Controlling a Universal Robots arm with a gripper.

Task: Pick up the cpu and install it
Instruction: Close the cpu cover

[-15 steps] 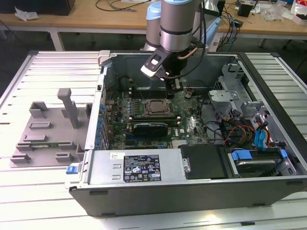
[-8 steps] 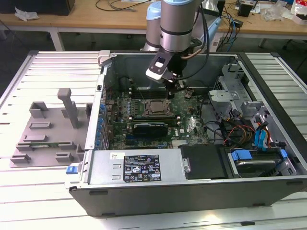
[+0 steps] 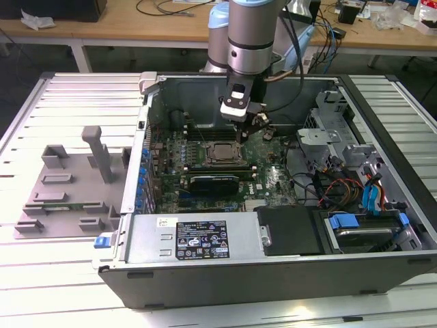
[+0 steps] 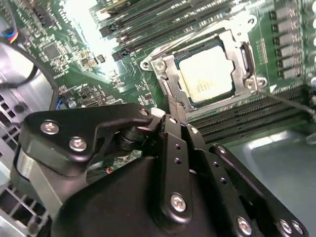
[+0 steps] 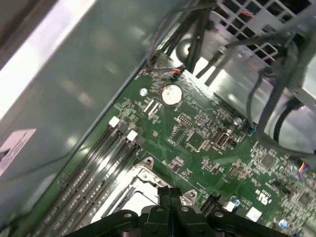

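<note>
While the cpu (image 3: 220,154) lies in its socket (image 4: 243,55) at the exterior view's middle, the gripper (image 4: 171,106) hangs beside it, pinched shut. Memory slots (image 4: 237,116) crowd close.

A slatted grey bench (image 3: 61,96) is spread beneath the jaws; beyond them a wooden desk (image 3: 123,29) is strewn with cables (image 3: 164,8).

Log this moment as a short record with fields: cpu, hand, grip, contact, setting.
cpu: the cpu lies flat in the socket frame on the motherboard, silvery top up
hand: the hand is low over the board, fingertips at the frame's edge beside the cpu
grip: fingers together, holding nothing
contact: cannot tell whether the tips touch the frame
setting: open computer case on a slatted table
</note>
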